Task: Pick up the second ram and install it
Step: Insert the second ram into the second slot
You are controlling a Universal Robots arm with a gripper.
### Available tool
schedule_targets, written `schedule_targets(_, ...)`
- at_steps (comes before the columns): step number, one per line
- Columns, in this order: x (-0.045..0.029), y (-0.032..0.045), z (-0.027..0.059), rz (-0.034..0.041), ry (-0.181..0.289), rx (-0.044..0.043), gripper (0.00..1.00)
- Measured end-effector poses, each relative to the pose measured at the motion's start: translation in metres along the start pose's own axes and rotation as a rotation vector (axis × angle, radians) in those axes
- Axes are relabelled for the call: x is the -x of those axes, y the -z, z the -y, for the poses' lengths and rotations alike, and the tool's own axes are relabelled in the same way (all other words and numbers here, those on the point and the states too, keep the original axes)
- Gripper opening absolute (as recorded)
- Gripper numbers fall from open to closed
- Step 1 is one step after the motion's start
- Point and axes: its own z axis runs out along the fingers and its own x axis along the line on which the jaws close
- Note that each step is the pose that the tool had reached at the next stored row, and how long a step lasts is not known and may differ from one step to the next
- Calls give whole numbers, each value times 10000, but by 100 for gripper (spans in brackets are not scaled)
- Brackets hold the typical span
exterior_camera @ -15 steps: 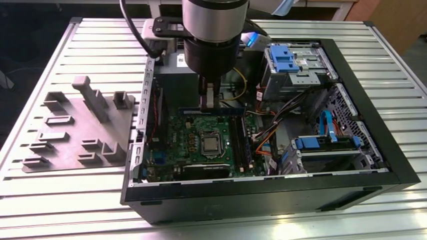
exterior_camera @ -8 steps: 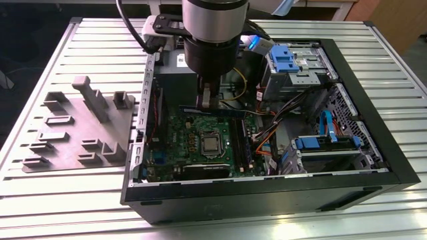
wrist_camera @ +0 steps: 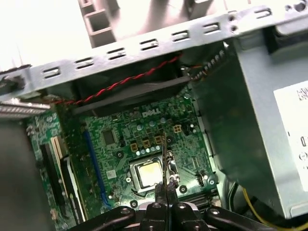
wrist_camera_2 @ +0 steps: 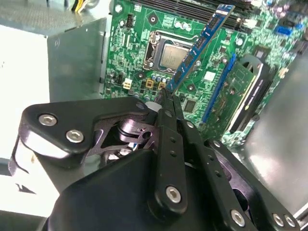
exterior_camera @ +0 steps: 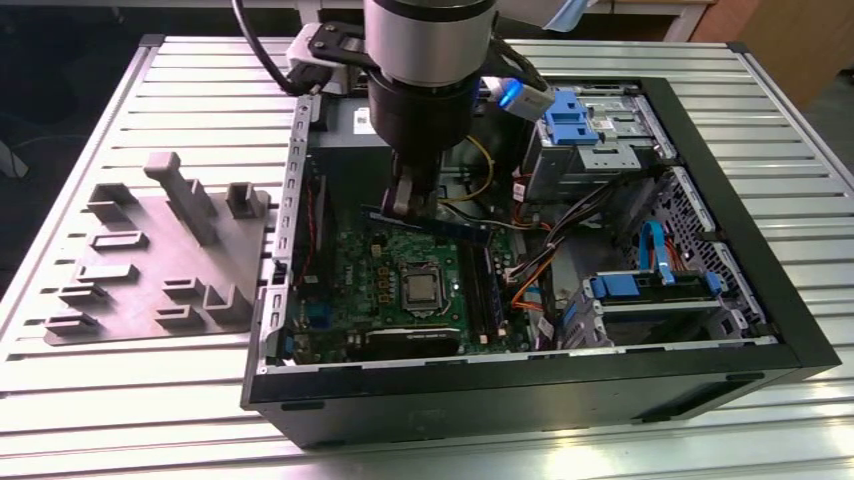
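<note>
Black two-finger gripper [wrist_camera_2: 167,96] is clamped tight on one end of the second ram [wrist_camera_2: 198,45], a long thin blue-green circuit strip w/ small dark chips. Strip sticks out past the fingertips, held in the air over the large green motherboard [wrist_camera_2: 139,57], approx. above its square silver CPU socket [wrist_camera_2: 171,54]. All inside the open black PC case [exterior_camera: 747,330] on a slatted aluminium table [exterior_camera: 134,420]. Grey moulded fixture tray [exterior_camera: 147,260] lies beside the case, at the exterior view's left.
</note>
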Motion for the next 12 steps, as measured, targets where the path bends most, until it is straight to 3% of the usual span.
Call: schedule_targets(12,0,-9,0,66,-2172,-52,11)
